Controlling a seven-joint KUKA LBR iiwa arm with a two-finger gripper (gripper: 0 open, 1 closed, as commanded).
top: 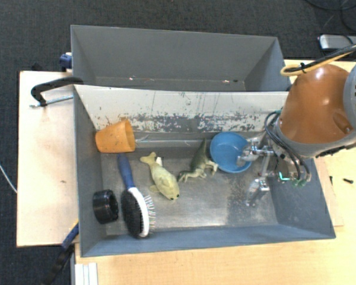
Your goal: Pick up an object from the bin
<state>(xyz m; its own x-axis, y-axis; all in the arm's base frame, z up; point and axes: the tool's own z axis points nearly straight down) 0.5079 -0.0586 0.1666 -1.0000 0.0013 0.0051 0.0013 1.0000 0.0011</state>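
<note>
Orange domed cover [317, 105], black cables [283, 149], metal pincer [258, 190]

Orange cup [115, 136] on its side at far left, wider end to the right. Just below it, brush [134, 203] with blue handle pointing up toward the cup, black oval head and white bristles at the near end. Close beside the brush head on its left, short black cylinder [105, 206], perhaps a cap or lid. Right of the handle, pale yellow toy fish [164, 180] lying slantwise, tail up-left. Further right, near the fish but apart, small green dinosaur [197, 166].
</note>
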